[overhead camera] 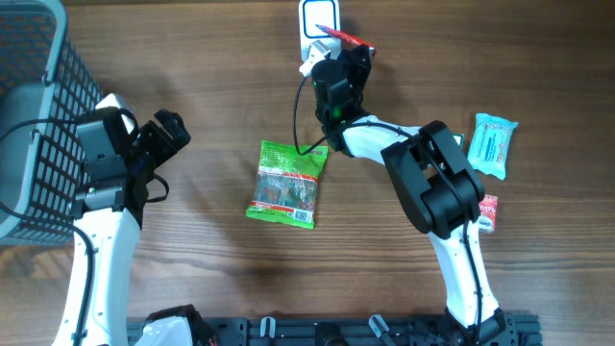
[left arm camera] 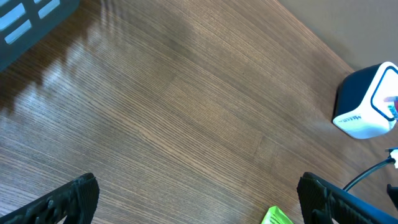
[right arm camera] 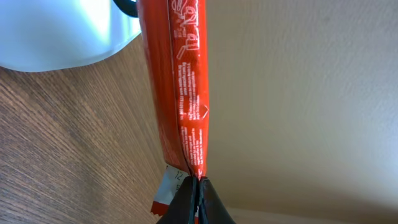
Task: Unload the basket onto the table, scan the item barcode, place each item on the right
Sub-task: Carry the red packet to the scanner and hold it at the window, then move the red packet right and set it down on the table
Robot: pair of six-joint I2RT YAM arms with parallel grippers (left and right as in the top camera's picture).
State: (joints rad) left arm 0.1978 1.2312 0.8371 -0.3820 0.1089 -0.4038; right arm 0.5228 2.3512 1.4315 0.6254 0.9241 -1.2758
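**Table inventory, all positions given from the scanner (overhead camera: 318, 19)**

**Counts**
- Arms: two.
- Scanner: one, white with blue trim.
- Basket (overhead camera: 38, 115): one, grey, far to the scanner's left.
- Packets: four.
  - One red packet (overhead camera: 344, 38).
  - One green packet (overhead camera: 285, 183).
  - One teal packet (overhead camera: 493, 144).
  - One red-and-white packet (overhead camera: 489, 212), partly hidden under your right arm.

**Arms**
- Left gripper (overhead camera: 171, 130): released, jaws spread wide with nothing between them. Its fingers (left arm camera: 69, 199) hang over bare wood, well left of the scanner and next to the basket.
- Right gripper (right arm camera: 198, 194): clenched on the red packet, pinching one end seam. Your right arm rises from its base at the table edge farthest from the scanner, folds at the elbow, and brings its wrist up beside the scanner.

**Task item**
- The red packet is held with its far end over the scanner's face. You cannot tell whether the two touch.
- Its long axis runs straight out from the fingertips toward the scanner's white body.
- From above it shows as a thin sliver, slanting slightly.
- White lettering faces the wrist camera.

**Others**
- The green packet lies flat, nearer the arm bases than the scanner.
- The teal packet lies well to the scanner's right.
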